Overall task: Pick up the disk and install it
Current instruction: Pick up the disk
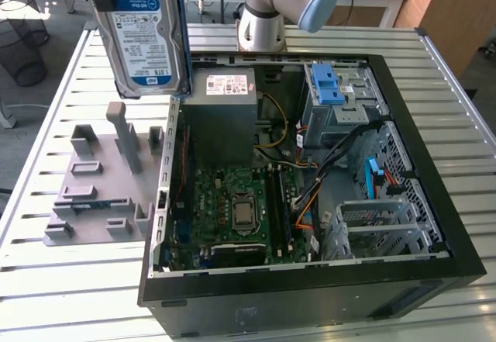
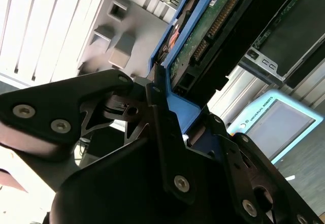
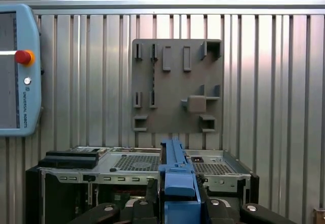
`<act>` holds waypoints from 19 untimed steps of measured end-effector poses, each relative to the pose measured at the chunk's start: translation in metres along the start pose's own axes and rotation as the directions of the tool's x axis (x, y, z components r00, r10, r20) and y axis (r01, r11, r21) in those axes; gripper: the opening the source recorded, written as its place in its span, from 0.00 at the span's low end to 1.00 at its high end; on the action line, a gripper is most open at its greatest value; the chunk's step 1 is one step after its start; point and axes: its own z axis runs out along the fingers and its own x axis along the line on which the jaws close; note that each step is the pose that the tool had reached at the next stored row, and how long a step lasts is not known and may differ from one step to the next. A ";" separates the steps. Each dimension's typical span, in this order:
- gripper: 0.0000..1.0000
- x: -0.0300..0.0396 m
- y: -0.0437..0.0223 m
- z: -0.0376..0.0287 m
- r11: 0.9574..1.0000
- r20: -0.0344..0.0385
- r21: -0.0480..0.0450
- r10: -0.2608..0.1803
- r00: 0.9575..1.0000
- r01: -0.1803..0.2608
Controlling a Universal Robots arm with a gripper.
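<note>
High at the exterior view's left, off the surface [image 1: 77,295]: the disk [image 1: 143,32], long axis upright, blue rail clamped between the fingers [image 2: 158,112]. Blue-latched drive bay [image 1: 335,94] well apart, inside the open computer case [image 1: 310,284], toward the exterior view's right.

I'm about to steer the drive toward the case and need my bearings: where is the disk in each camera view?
Exterior view: the disk is held upright at the upper left, label toward the camera.
Second wrist view: circuit-board side showing, blue rail clamped in the gripper.
First wrist view: edge-on, blue rail in front of the computer case.
Shared landmark: the grey fixture plate, in all three views.
</note>
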 end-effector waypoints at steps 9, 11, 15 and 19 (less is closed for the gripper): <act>0.36 0.0006 -0.0214 0.0011 1.000 0.000 0.000 0.000 1.000 0.000; 0.36 0.0008 -0.0281 0.0012 1.000 0.000 0.000 0.000 1.000 0.000; 0.36 0.0013 -0.0442 0.0019 1.000 0.000 0.000 0.000 1.000 0.000; 0.36 0.0015 -0.0597 0.0024 1.000 0.000 0.000 0.000 1.000 0.000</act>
